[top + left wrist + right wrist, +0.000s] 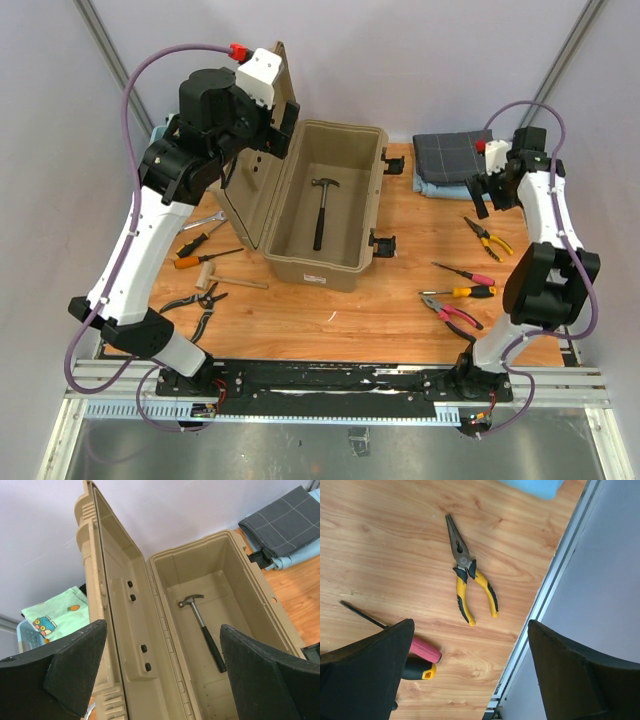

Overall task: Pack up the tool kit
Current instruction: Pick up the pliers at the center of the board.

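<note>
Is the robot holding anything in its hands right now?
No. The left gripper is open near the toolbox, and the right gripper is open above the yellow pliers. Neither holds anything.

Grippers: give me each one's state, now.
Left gripper: open, empty, facing the open toolbox.
Right gripper: open, empty, above the yellow-handled needle-nose pliers.
</note>
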Motion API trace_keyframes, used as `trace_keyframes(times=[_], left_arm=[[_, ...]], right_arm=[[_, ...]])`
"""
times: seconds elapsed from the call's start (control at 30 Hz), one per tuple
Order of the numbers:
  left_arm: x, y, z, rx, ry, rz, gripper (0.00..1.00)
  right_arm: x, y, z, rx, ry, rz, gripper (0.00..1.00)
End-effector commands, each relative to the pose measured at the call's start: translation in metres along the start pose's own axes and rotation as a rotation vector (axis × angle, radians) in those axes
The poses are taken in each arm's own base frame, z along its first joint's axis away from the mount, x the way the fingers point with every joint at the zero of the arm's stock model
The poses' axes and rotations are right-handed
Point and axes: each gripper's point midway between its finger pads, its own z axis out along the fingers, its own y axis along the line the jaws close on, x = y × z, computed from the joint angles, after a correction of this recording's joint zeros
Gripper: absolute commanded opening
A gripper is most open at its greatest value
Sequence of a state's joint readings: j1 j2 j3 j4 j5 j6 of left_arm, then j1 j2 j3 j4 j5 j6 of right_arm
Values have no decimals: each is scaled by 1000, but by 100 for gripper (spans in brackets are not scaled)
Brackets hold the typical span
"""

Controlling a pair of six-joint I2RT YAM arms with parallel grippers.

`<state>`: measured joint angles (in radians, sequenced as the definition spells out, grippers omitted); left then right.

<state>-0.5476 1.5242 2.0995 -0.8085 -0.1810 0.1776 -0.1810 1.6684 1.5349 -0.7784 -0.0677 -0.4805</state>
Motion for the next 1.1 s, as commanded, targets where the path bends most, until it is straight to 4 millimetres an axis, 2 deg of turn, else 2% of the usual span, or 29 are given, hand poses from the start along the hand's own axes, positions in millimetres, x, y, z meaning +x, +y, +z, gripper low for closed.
trace_keyframes(times=[0.0,0.13,0.23,0.33,0.47,0.53,0.63,0.8,1.07], left_arm=[[-6,-5,3,16,-24,25,99],[-3,-5,6,18,-17,45,99],[0,-10,10,39,-9,42,99],[4,-16,16,63,-7,35,99],[9,-19,20,71,-8,34,99],[11,-20,20,74,-12,36,99],[11,-22,20,83,-17,34,99],[14,-26,26,97,-13,29,99],[15,-29,28,105,-9,18,99]], right_arm=[[15,-4,17,-106,47,-24,96],[32,0,42,-146,119,-36,93],[45,4,50,-161,169,-36,90],[48,6,55,-169,175,-37,86],[52,4,64,-181,197,-12,73],[59,7,69,-206,241,12,65],[67,15,75,-239,286,45,59],[85,23,88,-257,351,71,56],[98,14,102,-232,399,102,54]])
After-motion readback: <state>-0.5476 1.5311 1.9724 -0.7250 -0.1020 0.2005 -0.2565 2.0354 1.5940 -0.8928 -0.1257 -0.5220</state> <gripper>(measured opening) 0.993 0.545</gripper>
